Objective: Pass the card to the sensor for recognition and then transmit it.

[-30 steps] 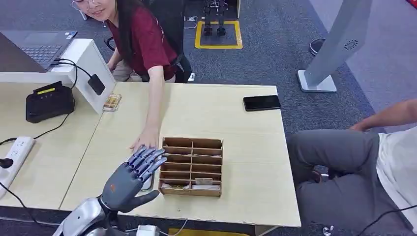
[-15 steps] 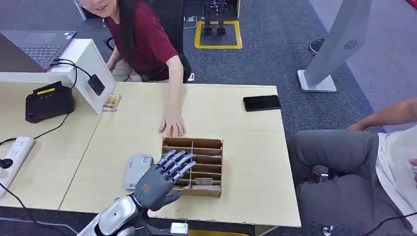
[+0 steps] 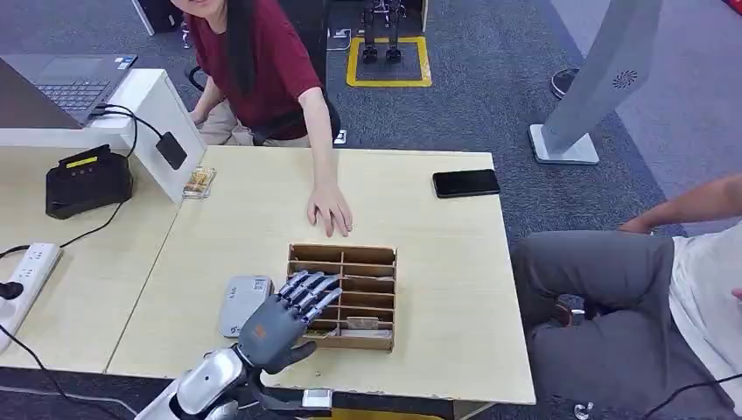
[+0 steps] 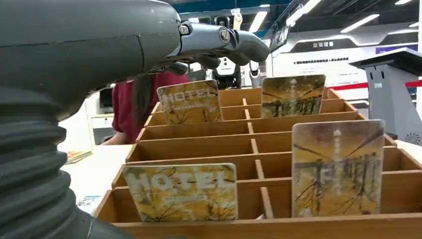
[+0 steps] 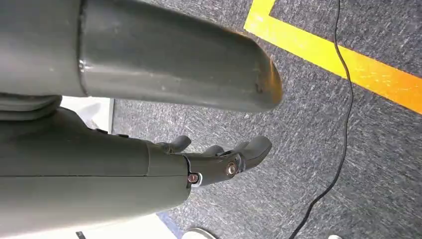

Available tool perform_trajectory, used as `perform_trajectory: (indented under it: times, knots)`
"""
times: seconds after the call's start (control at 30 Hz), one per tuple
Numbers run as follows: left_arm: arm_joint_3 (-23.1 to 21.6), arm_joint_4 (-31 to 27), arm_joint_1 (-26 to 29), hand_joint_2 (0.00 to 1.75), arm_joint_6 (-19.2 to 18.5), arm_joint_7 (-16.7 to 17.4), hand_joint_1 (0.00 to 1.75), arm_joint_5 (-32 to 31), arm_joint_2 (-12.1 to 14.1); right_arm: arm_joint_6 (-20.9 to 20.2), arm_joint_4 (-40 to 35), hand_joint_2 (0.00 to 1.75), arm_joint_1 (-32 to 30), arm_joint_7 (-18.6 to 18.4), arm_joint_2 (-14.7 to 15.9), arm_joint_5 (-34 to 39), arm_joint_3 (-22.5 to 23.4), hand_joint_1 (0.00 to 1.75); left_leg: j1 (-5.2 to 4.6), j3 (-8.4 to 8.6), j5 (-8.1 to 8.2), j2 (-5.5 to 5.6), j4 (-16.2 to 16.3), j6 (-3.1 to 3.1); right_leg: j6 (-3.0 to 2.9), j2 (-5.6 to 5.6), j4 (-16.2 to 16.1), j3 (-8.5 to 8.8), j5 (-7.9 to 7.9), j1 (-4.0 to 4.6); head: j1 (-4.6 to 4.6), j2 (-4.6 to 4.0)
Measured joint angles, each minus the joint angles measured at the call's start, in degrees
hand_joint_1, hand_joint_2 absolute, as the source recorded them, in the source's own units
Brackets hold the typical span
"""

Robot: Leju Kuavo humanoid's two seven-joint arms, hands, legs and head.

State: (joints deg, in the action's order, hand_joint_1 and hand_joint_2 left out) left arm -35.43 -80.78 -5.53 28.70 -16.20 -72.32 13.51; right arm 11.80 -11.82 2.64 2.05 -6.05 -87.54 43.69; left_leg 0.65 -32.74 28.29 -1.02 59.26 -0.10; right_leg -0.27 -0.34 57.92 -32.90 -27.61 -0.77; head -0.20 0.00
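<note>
A wooden slotted box (image 3: 367, 256) sits near the table's front edge. Several yellow hotel cards stand in its slots, among them one card (image 4: 189, 102) just under my fingers and another (image 4: 337, 167) in the nearest row. My left hand (image 3: 284, 319) hovers over the box's left side with its fingers (image 4: 224, 42) stretched out and apart, holding nothing. A grey card sensor (image 3: 241, 302) lies flat on the table just left of the box. My right hand (image 5: 219, 159) hangs over the carpet, loosely open and holding nothing.
A person in red across the table rests a hand (image 3: 331, 210) just beyond the box. A black phone (image 3: 465, 182) lies at the far right. A black device (image 3: 87, 179) and a power strip (image 3: 26, 276) sit on the left desk. Another person (image 3: 630, 289) sits at the right.
My left hand moved right, from over the sensor to the box's left side, then held. The person's hand drew back from the sensor to beyond the box.
</note>
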Motion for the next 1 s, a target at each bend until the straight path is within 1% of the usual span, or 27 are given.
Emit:
perform_trajectory:
  times: [0.2,0.27,0.43,0.6,0.9,1.0]
  knots:
    - [0.04,0.0,0.1,1.75,-0.02,0.11,0.0,0.35,1.33,-0.09,0.0,0.0,-0.01,-0.02,0.07,0.0,0.11,0.0,0.0,0.0,0.0,0.0,0.0,0.0,0.0,0.0,0.0,0.01,0.0,0.0,0.0,0.0]
    - [0.22,-0.31,0.35,1.75,-0.46,-0.11,0.0,1.55,2.12,-0.13,0.0,0.0,-0.03,-0.02,0.11,-0.02,0.17,0.0,0.0,0.0,0.0,0.0,0.0,0.0,0.0,0.0,0.01,0.01,0.0,0.0,0.0,-0.02]
    - [1.38,-3.19,0.84,1.75,-3.54,-2.01,0.0,6.14,4.29,-0.2,0.0,0.0,-0.05,-0.02,0.24,-0.09,0.66,0.0,0.01,0.0,0.0,0.01,-0.01,0.0,-0.01,0.0,0.02,0.0,0.0,0.01,0.0,0.0]
    - [2.86,-6.1,1.12,1.75,-5.6,-2.86,0.0,7.45,6.38,-0.33,0.0,0.0,-0.05,-0.02,0.33,-0.13,1.07,0.0,0.01,0.0,0.0,0.01,-0.01,0.0,0.0,0.0,0.02,0.01,0.0,0.01,0.0,0.0]
    - [3.76,-8.94,1.76,1.75,-6.6,-3.76,0.0,8.92,7.98,-0.41,0.0,0.0,-0.04,-0.02,0.35,-0.24,1.09,0.0,0.0,0.0,0.0,0.02,0.0,0.0,0.0,-0.01,0.02,0.01,0.0,0.0,0.02,0.0]
    - [4.07,-10.03,2.36,1.75,-8.12,-4.35,0.0,9.64,8.5,-0.5,0.0,0.0,-0.05,-0.09,0.35,-0.76,1.18,0.0,0.0,0.0,0.0,0.01,0.0,0.0,0.0,0.0,0.02,0.01,0.0,0.01,0.0,0.0]
